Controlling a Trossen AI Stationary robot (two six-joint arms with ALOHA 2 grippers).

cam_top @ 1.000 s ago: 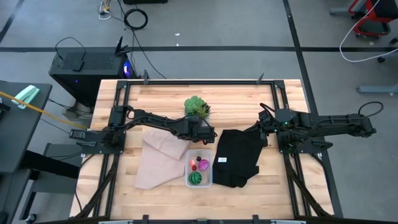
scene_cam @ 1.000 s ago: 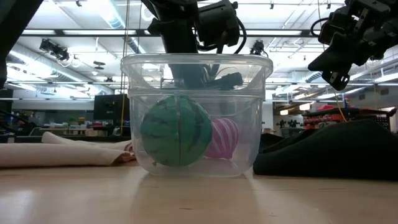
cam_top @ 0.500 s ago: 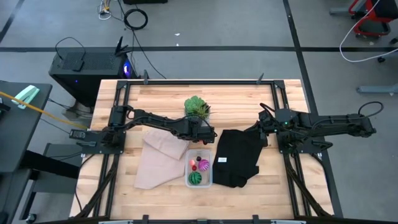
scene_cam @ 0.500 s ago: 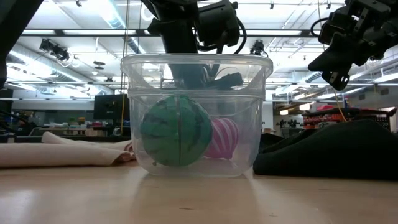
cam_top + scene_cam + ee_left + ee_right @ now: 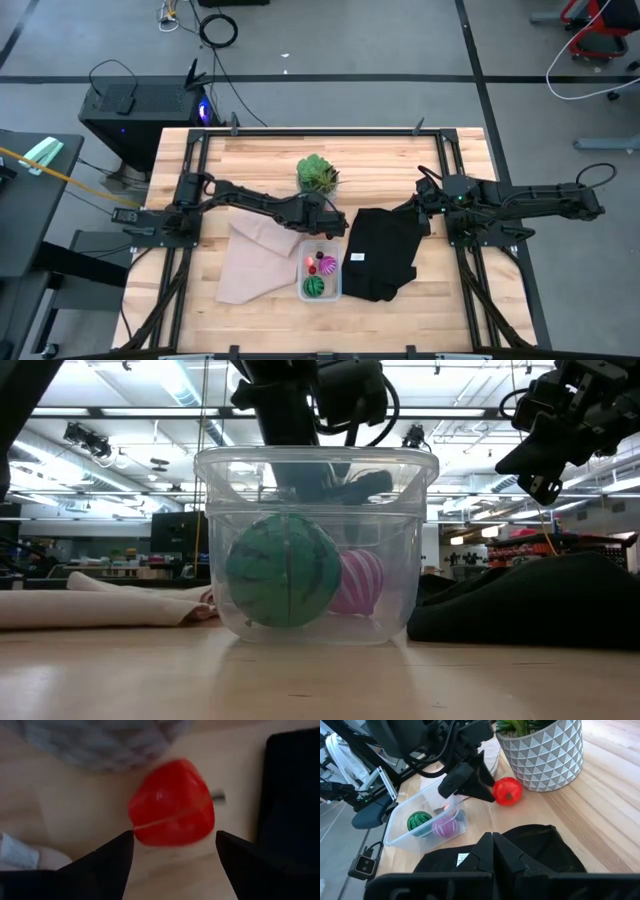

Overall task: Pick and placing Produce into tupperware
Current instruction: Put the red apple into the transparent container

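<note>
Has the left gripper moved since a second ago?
Yes. In the high view the left gripper has shifted slightly away from the potted plant, toward the clear container, its fingers either side of a red toy fruit.

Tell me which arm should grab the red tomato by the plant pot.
Left. The left gripper is already at the red tomato, fingers open on either side. The right gripper is shut, over the black cloth.
</note>
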